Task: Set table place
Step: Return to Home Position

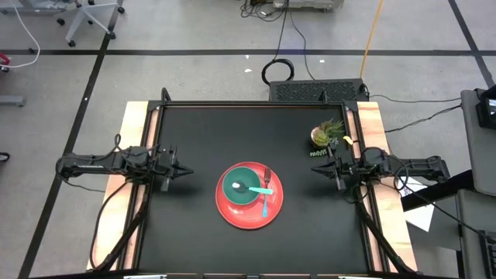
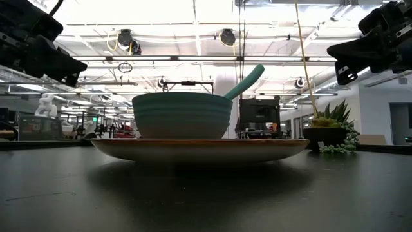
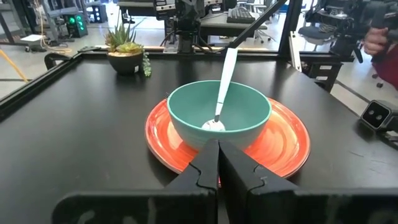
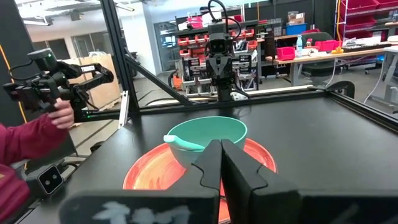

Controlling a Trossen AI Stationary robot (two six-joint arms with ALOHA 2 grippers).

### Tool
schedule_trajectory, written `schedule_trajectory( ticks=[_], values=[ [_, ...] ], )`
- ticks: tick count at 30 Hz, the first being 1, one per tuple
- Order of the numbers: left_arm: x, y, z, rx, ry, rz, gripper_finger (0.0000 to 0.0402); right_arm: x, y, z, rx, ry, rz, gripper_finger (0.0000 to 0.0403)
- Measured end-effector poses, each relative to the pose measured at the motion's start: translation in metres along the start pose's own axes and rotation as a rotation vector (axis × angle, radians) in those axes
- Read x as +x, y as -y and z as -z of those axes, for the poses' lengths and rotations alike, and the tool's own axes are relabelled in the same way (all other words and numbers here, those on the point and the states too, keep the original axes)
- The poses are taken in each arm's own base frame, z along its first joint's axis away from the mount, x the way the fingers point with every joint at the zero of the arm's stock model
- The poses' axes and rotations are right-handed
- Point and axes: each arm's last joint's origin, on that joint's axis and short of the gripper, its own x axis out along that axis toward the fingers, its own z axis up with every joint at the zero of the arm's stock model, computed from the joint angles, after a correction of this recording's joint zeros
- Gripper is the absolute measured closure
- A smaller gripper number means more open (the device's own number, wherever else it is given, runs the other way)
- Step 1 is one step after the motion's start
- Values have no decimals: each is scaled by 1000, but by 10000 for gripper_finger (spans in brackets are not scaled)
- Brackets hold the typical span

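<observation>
on plate (image 1: 235, 216), bowl (image 1: 253, 177) holding spoon (image 1: 254, 189)

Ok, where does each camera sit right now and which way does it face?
High: above the table, straight down; left gripper and right gripper flank the plate.
Low: tabletop height, level at the bowl; both arms in the upper corners.
Left wrist: past its own shut gripper at the spoon in the bowl, plant beyond.
Right wrist: past its shut gripper at the bowl, left gripper beyond, person's sleeve aside.
Shared: both wrist views face the bowl from opposite sides.
</observation>
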Motion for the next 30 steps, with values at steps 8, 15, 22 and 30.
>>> schedule_trajectory(
  ticks=[8,15,22,30],
  values=[
    [0,0,0,17,0,-1,387,0,0,0,0,1,0,403],
    [0,0,0,17,0,-1,387,0,0,0,-1,2,0,403],
    [0,0,0,15,0,-1,387,0,0,0,-1,2,0,403],
    [0,0,0,14,0,-1,387,0,0,0,-1,2,1,403]
  ],
)
